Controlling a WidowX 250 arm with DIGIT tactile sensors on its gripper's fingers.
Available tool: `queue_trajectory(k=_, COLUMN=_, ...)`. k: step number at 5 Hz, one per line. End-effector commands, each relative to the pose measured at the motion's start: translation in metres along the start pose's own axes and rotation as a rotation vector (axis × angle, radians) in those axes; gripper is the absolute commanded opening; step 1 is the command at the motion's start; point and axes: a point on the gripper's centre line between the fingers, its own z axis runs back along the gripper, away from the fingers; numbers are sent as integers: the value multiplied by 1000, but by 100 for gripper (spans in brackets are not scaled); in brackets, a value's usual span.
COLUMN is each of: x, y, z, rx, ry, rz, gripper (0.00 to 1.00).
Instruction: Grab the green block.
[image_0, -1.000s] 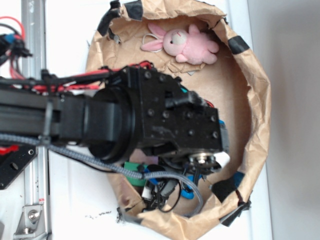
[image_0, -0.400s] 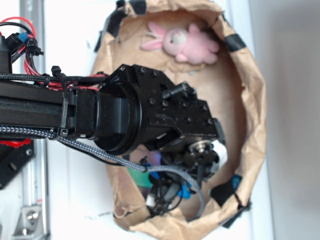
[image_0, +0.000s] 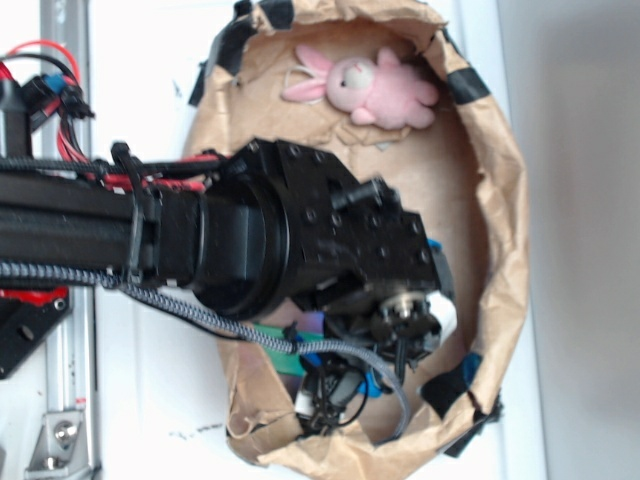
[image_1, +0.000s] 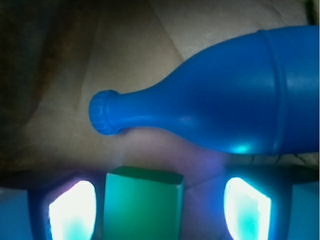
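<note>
Wrist view shows the green block (image_1: 142, 202) at 6 o'clock, between the tool's (image_1: 155, 207) two glowing fingers (image_1: 72, 210), which stand wide, the right one clear of it. Just above lies a blue bottle (image_1: 235, 95), on crumpled brown paper (image_1: 130, 55).

Exterior: arm body (image_0: 300, 250) covers most of the bag's (image_0: 505, 230) interior, so only a sliver of the green block (image_0: 268, 335) shows at 7 o'clock of the wrist, and the jaws' stance can't be read there. Wrist: green block (image_1: 142, 205) is cut off by the bottom edge, no hole or string visible. The blue bottle (image_1: 225, 95) runs off at 3 o'clock; glowing pads (image_1: 72, 210) are blown out and blurred.
</note>
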Motion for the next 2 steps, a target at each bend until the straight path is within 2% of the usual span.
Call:
queue_trajectory(k=1, x=-9, y=-19, z=-3, rx=81, ry=35, rz=-8, gripper=0)
queue_trajectory(k=2, x=-9, y=-11, z=10, rx=80, ry=4, rz=5, gripper=0)
